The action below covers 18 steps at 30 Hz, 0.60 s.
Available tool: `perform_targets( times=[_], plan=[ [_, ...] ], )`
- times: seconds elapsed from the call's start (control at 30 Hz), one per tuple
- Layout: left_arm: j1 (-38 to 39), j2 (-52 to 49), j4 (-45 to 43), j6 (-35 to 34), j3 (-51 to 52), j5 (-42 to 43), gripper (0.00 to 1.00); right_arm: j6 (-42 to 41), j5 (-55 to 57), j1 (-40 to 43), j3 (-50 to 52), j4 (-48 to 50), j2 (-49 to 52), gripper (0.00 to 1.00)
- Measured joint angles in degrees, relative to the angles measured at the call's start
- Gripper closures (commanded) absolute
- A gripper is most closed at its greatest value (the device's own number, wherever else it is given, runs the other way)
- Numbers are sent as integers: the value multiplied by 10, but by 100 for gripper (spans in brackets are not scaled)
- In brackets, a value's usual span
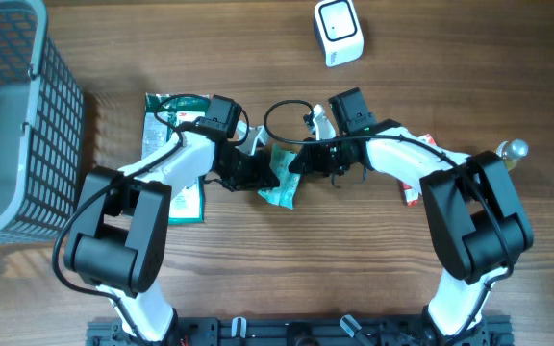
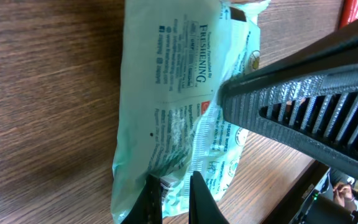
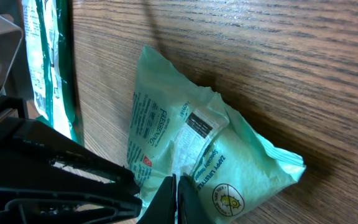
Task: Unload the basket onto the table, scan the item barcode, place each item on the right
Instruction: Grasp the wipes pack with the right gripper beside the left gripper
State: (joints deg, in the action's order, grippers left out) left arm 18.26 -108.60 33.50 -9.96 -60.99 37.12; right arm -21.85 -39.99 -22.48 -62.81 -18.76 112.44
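Observation:
The item is a mint-green packet (image 1: pixel 282 185) lying crumpled on the wooden table between my two grippers. My left gripper (image 1: pixel 258 173) is shut on the packet's near edge, with film pinched between its fingertips (image 2: pixel 199 202). From the other side my right gripper (image 1: pixel 303 160) is shut on a fold of the same packet (image 3: pixel 166 143). A small dark printed patch (image 3: pixel 199 124), perhaps the barcode, faces up in the right wrist view. The white scanner (image 1: pixel 339 32) stands at the back of the table, well apart from the packet.
A grey mesh basket (image 1: pixel 8 115) fills the far left. A flat green-and-white packet (image 1: pixel 166 125) lies under my left arm. A red-and-white item (image 1: pixel 414 192) and a small round-topped thing (image 1: pixel 515 150) lie by my right arm.

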Motion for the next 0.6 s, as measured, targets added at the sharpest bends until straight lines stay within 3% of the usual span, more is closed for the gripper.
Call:
perform_targets(
  times=[0.17, 0.27, 0.43, 0.6],
  plan=[
    [4, 0, 6, -28, -5, -24, 96, -15, 29, -3, 0, -15, 0, 96],
    [8, 0, 20, -46, -12, -52, 91, -20, 35, -4, 0, -15, 0, 95],
    [4, -2, 52, -53, -15, -117, 93, -22, 43, -7, 0, -16, -1, 92],
    [-4, 18, 108, -55, -21, -176, 87, -22, 49, -7, 0, -19, -2, 91]
  ],
)
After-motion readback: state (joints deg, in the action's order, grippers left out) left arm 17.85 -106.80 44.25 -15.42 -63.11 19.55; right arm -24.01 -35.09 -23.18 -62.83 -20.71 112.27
